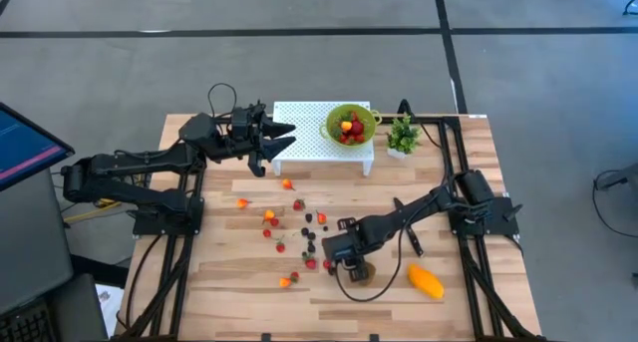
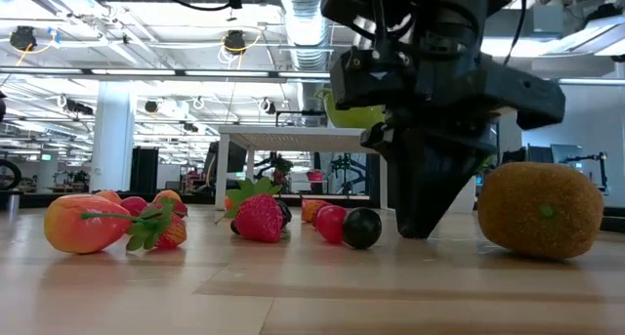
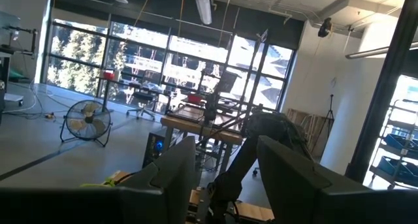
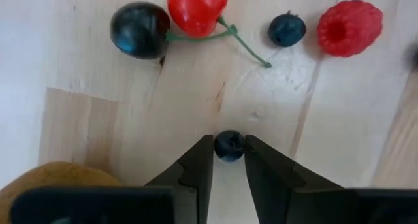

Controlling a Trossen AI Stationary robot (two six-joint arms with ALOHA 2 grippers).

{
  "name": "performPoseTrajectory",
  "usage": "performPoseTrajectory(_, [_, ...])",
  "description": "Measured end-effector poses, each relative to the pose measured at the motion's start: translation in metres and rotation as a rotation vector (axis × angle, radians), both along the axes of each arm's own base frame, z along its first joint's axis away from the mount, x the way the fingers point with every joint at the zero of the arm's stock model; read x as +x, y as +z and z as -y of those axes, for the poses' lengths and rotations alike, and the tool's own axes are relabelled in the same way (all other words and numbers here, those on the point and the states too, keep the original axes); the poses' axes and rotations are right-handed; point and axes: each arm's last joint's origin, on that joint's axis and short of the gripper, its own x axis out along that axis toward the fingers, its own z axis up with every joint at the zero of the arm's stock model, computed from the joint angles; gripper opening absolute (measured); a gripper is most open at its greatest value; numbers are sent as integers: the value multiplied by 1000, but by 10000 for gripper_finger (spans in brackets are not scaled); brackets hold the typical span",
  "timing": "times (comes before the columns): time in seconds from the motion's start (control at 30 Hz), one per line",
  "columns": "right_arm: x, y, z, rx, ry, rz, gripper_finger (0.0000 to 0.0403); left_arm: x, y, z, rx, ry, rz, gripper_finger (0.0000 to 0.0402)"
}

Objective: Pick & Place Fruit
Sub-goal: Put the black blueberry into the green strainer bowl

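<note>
Small red, orange and dark berries (image 1: 289, 227) lie scattered on the wooden table. The brown kiwi (image 1: 365, 273) and the orange-yellow mango (image 1: 426, 281) lie near the near edge. A green bowl (image 1: 350, 125) holding some fruit stands on a white perforated stand (image 1: 309, 133). My right gripper (image 4: 228, 153) points down beside the kiwi (image 2: 542, 210), shut on a small dark blueberry (image 4: 228, 144). My left gripper (image 1: 284, 138) hovers open at the stand's left end, above the table. My right gripper pinches the small dark blueberry (image 4: 229, 145) between its two fingertips (image 4: 204, 152), at their free ends. The fingers come from above, pointing down. The berry sits at table level, and the fingertips (image 2: 422, 230) reach down to the wood.
A dark cherry (image 4: 139, 30), a red cherry with a green stem (image 4: 196, 8), another blueberry (image 4: 286, 29) and a raspberry (image 4: 349, 27) lie just ahead of the right fingers. A small green potted plant (image 1: 403, 136) stands right of the stand. A slim black knife (image 1: 412, 242) lies near the right arm.
</note>
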Motion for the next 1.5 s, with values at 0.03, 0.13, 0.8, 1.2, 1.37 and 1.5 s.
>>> performPoseTrajectory(0.03, [0,-2,1,15,-6,7,82,0,0,0,0,0,0,159])
performPoseTrajectory(0.13, [-1,-4,2,40,-14,13,82,0,0,0,0,0,0,159])
performPoseTrajectory(0.8, [-2,0,5,45,5,22,46,0,0,0,0,0,0,159])
performPoseTrajectory(1.2, [-1,30,11,79,-11,121,48,0,0,0,0,0,0,159])
performPoseTrajectory(1.37, [-7,81,34,97,-27,272,45,0,0,0,0,0,1,159])
performPoseTrajectory(1.5, [-19,127,63,95,-64,420,49,0,0,0,0,0,0,159])
